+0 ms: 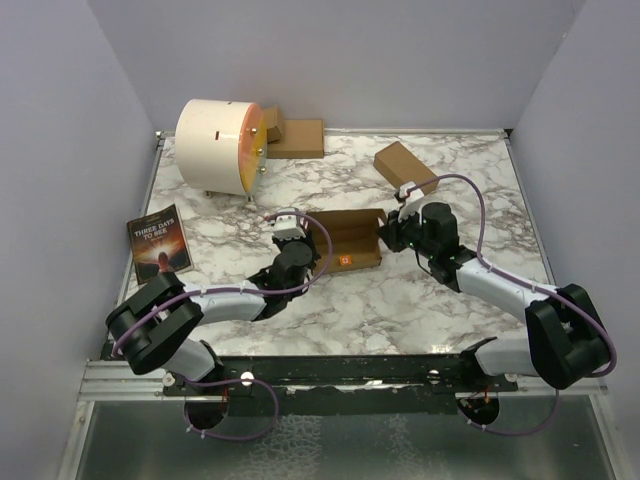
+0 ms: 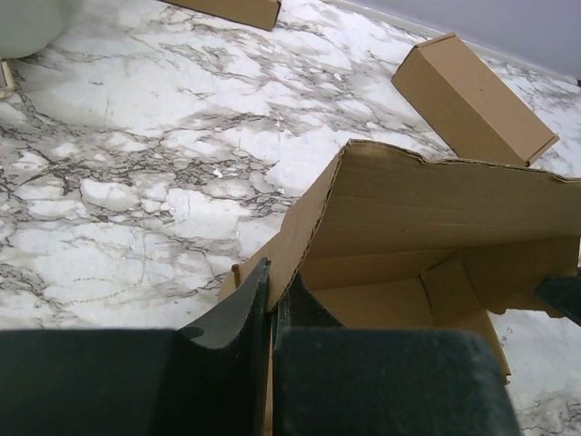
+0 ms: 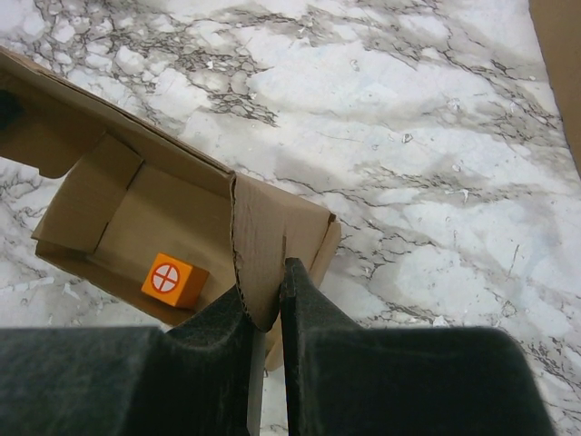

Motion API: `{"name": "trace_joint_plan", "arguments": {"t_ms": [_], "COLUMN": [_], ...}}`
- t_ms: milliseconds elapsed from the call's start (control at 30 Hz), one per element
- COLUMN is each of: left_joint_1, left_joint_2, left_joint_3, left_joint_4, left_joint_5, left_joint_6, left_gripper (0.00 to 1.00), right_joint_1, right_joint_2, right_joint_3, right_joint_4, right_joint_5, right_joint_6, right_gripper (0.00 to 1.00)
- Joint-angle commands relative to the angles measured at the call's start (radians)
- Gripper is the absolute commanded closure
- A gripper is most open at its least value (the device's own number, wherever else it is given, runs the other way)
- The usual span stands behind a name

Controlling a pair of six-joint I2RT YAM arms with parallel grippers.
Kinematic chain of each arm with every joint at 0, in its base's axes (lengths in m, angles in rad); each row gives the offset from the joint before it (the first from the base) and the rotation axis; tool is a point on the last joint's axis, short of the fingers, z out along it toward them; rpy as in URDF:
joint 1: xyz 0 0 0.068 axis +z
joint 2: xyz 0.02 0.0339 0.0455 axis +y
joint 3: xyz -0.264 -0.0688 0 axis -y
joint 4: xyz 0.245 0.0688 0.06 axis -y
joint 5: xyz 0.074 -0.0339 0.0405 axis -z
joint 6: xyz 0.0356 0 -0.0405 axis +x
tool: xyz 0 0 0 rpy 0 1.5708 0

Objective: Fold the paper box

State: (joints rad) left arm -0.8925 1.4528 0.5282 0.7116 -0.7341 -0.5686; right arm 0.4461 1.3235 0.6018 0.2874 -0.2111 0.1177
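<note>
Paper box (image 1: 355, 235) lies long axis left-right, open side seemingly up.

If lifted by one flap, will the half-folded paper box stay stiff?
Likely it bends at the creases: the paper box is thin, scored cardboard with open walls. It looks light, so a push would probably slide it. The orange cube inside might shift.
</note>
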Motion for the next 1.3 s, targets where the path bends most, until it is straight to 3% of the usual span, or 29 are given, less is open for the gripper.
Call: {"name": "trace_joint_plan", "arguments": {"t_ms": [0, 567, 1267], "left_joint_1": [-0.022, -0.032, -0.06], "left_joint_2": [-0.018, -0.019, -0.05], "left_joint_3": [0.027, -0.015, -0.084], "left_joint_4": [-0.107, -0.154, -0.149], "left_joint_5": [0.022, 0.023, 0.023], "left_joint_6": [-0.098, -0.155, -0.116], "left_gripper": [0.99, 0.98, 0.98], "right_joint_1": [0.019, 0.019, 0.019], "right_joint_2": [-0.017, -0.032, -0.07], "right_joint_3": [-0.015, -0.004, -0.011], "right_joint_4": [-0.061, -0.124, -0.21], "right_joint_5": [-0.066, -0.078, -0.112], "right_joint_6": [0.003, -0.003, -0.062], "right_gripper": [0.9, 0.9, 0.88]}}
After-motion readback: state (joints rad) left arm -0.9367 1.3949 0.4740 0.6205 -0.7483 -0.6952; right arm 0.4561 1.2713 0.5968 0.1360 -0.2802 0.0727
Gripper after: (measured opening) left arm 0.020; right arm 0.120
